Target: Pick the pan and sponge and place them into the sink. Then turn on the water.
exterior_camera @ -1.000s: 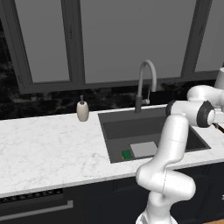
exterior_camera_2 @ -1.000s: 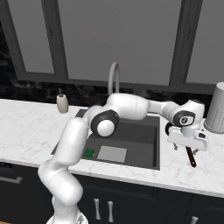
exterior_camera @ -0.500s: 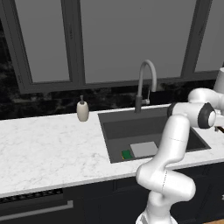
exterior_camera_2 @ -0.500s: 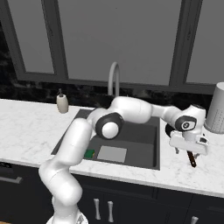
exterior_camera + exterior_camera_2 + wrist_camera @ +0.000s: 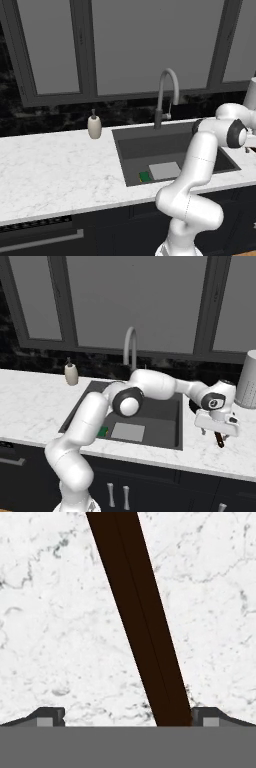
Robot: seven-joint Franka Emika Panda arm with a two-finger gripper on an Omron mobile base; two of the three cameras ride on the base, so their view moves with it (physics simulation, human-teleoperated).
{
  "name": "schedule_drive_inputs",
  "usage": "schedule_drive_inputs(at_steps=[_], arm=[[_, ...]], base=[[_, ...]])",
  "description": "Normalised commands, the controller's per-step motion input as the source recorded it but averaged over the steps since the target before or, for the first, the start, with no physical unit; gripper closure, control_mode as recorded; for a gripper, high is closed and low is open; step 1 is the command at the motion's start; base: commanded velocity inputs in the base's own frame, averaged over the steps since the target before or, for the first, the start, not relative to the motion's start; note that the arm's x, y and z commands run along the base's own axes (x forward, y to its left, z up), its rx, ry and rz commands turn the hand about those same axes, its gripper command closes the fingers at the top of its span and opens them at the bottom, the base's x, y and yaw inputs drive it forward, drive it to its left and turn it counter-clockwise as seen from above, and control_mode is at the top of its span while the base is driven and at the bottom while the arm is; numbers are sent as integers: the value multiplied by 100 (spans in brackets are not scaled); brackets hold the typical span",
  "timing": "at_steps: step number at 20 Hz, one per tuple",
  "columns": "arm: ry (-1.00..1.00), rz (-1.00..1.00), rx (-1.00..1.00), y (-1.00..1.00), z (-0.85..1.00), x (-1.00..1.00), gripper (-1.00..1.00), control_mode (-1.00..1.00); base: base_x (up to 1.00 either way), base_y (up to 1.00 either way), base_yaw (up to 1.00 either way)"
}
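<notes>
- Hovering low over the white marble counter (image 5: pixel 197 448) to the right of the sink (image 5: pixel 169 432), the gripper (image 5: pixel 215 429) points down with its jaws spread wide and the pan's handle between them
- In the hand view the two dark fingertips (image 5: pixel 50 716) stand far apart at the bottom, and the pan's dark handle (image 5: pixel 141 622) runs on a slant between them, its lower end just beside the right-hand tip; whether it touches that tip cannot be told
- In the right base view the handle end (image 5: pixel 220 439) sticks out below the hand, and a sliver of the black pan (image 5: pixel 192 404) shows behind the forearm, on the counter just right of the basin
- The sponge (image 5: pixel 144 176) lies on the sink floor, green side up, beside the lighter grey square patch (image 5: pixel 164 170)
- Farther back the arched grey faucet (image 5: pixel 166 95) rises behind the basin; no stream can be made out
- A soap dispenser (image 5: pixel 94 125) stands on the counter left of the sink, near the dark backsplash
</notes>
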Motion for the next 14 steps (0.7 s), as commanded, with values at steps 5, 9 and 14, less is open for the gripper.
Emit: schedule_drive_inputs(at_steps=[5, 9, 14], arm=[[0, 0, 1, -12, -13, 7, -100, -100], [0, 0, 0, -4, -18, 3, -100, -100], [0, 0, 1, -5, -9, 1, 100, -100]], base=[[0, 0, 0], [0, 0, 0], [0, 0, 0]])
